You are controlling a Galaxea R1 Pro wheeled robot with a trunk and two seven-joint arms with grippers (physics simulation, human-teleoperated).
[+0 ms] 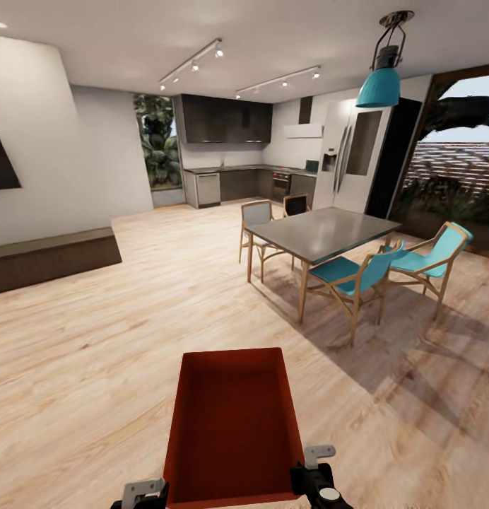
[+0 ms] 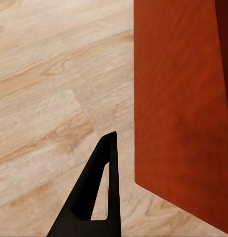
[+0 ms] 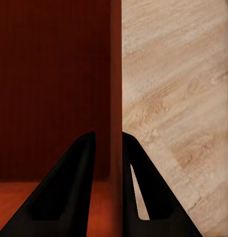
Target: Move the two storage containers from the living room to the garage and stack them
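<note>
Daylight floods the open-plan room from the glazed opening (image 1: 456, 162) on the right, throwing long, soft-edged shadows of the dining table (image 1: 322, 233) and chairs (image 1: 357, 276) across the pale wood floor (image 1: 96, 353). Ceiling track spotlights (image 1: 195, 63) glow as small white points without glare. The render is bright and even, slightly soft, with wide-angle stretching toward the edges. In both wrist views the floor grain is mildly blurred, and the bin's (image 1: 234, 431) inside reads dark red.
</note>
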